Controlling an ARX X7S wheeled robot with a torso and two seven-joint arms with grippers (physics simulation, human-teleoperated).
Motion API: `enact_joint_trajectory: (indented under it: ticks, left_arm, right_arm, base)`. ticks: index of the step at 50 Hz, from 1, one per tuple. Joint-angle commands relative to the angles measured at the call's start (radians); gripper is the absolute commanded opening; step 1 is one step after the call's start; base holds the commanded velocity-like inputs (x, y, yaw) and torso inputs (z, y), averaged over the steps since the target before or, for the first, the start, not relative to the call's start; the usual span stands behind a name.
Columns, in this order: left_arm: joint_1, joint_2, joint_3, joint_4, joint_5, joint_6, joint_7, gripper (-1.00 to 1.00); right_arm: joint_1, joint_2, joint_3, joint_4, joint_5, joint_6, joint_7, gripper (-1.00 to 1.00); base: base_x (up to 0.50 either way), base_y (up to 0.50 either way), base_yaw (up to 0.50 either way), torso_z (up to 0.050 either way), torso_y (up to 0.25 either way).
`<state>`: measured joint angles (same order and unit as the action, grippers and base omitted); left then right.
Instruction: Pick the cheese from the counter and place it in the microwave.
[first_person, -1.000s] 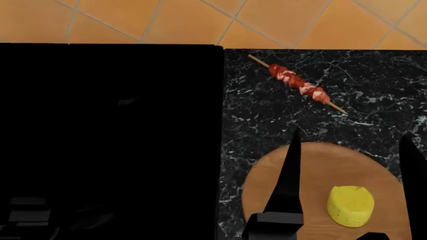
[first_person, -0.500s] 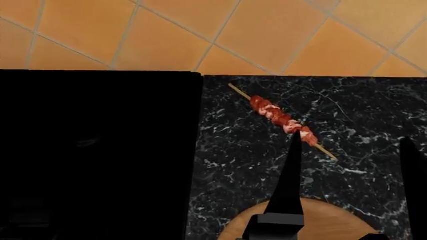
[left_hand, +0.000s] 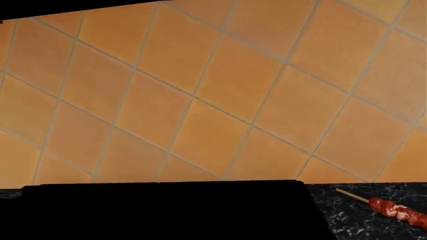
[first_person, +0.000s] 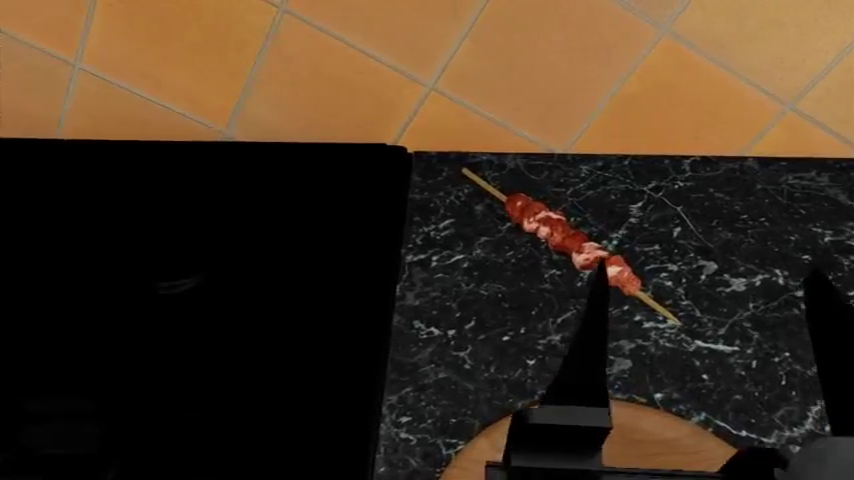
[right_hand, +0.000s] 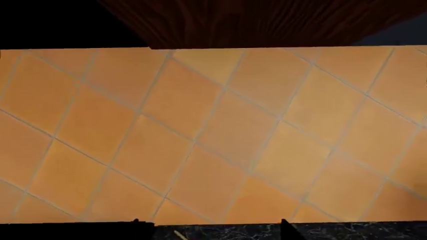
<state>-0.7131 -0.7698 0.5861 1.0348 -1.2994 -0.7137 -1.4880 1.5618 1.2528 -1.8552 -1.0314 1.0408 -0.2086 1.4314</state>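
Note:
The cheese is out of view in all current frames, and no microwave shows. The black marble-look counter (first_person: 481, 300) fills the right of the head view. My right gripper (first_person: 705, 272) hangs over it, open, its two dark fingers wide apart with nothing between them. In the right wrist view only the right gripper's (right_hand: 209, 222) tips show, against the tiled wall, with the counter's edge (right_hand: 227, 232) below. My left gripper's fingers cannot be made out against the black in the left wrist view.
A red meat skewer (first_person: 567, 240) lies on the counter beyond the right gripper; it also shows as the skewer (left_hand: 393, 209). A round wooden board (first_person: 654, 435) is at the near edge. The matte-black stove top (first_person: 200, 300) lies left. The orange tiled wall (first_person: 400, 60) stands behind, with dark wood (right_hand: 253, 22) above.
The head view tilted up: the cheese and most of the wooden board slid out at the bottom, and more wall shows. Over the last half second almost nothing moved.

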Motion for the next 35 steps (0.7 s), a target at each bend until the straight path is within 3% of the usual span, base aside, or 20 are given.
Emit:
enact_joint_trajectory:
  ticks: [1,9,17,35]
  left_arm:
    - [-0.013,0.025,-0.01,-0.01,-0.027,0.03,0.036,1.0]
    - [-0.027,0.044,0.001,-0.03,-0.027,0.027,0.043,1.0]
    - [-0.024,0.036,-0.001,-0.025,-0.043,0.032,0.036,1.0]
    - [-0.032,0.02,-0.004,-0.023,-0.069,0.034,0.007,1.0]
  right_arm:
    - [0.239,0.051,0.067,0.04,0.412,0.165,-0.237,1.0]
    - [0.452,0.108,0.151,0.122,0.757,0.389,-0.397,1.0]
    - [0.543,0.101,0.186,0.206,0.97,0.561,-0.492,1.0]
    - [0.563,0.013,0.157,0.397,1.129,0.847,-0.654,1.0]
  base:
    - [0.0,0.0,0.0,0.0,0.0]
    - [0.0,0.0,0.0,0.0,0.0]
    - [0.0,0.0,0.0,0.0,0.0]
    - [0.0,0.0,0.0,0.0,0.0]
